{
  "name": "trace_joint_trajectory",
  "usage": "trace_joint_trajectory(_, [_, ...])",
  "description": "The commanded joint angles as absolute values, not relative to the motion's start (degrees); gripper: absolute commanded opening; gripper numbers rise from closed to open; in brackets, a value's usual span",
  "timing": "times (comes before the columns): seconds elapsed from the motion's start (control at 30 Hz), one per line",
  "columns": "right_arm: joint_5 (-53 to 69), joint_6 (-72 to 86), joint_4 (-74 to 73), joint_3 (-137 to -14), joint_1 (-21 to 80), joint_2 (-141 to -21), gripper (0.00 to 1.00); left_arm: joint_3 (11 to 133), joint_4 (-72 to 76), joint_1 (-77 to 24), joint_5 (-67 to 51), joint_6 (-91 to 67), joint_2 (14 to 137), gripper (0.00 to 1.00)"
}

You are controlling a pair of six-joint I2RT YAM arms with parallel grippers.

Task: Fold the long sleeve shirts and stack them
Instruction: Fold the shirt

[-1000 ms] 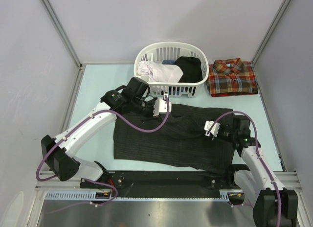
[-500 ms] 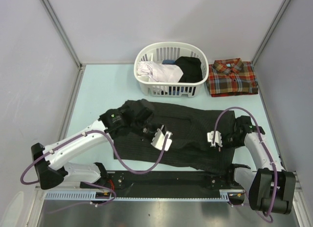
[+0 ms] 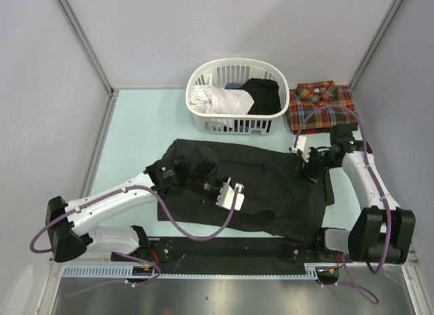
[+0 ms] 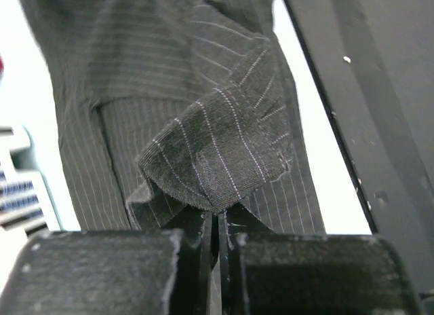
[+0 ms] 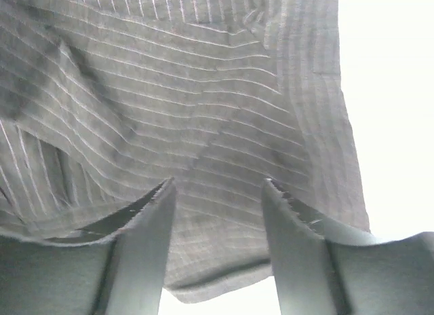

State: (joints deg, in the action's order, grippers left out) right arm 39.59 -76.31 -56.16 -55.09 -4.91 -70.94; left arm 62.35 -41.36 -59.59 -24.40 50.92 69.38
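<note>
Pinching a fold of the pinstriped shirt, left jaws are clamped shut on it; right jaws gape, holding nothing. Shirt's spread along the desk's front edge, plaid shirt folded at back right corner. One-sided pulling could drag it crooked.

A black-charcoal ground with thin pale pinstripes is shown by the pinstriped shirt at the middle of the table, which is coloured pale blue-green. Red, orange and green plaid is seen on the plaid shirt at two o'clock. The basket at twelve o'clock is white; white cloth, black cloth and a blue scrap are seen inside.
</note>
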Motion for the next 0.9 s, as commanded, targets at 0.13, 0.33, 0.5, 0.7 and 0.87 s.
trace_joint_trajectory(0.13, [24.45, -56.69, -37.01, -49.57, 1.5, -83.11, 0.44, 63.63, -35.51, -44.67, -28.83, 34.02, 71.19, 0.0])
trace_joint_trajectory(0.33, [17.05, -55.2, -33.05, -54.05, 0.44, -93.33, 0.4, 61.7, -31.82, -30.95, -28.56, 29.54, 73.56, 0.0])
trace_joint_trajectory(0.5, [17.67, -55.55, -35.15, -58.79, 0.35, -94.66, 0.41, 61.79, -28.83, -21.64, -30.58, 26.55, 80.84, 0.0])
trace_joint_trajectory(0.7, [19.07, -52.92, -39.02, -65.11, -1.05, -95.54, 0.42, 59.77, -25.58, -16.44, -31.82, 26.54, 87.71, 0.0])
trace_joint_trajectory(0.87, [20.74, -50.89, -43.24, -70.31, -0.97, -95.01, 0.43, 62.22, -30.12, -15.12, -31.46, 26.46, 95.09, 0.21])
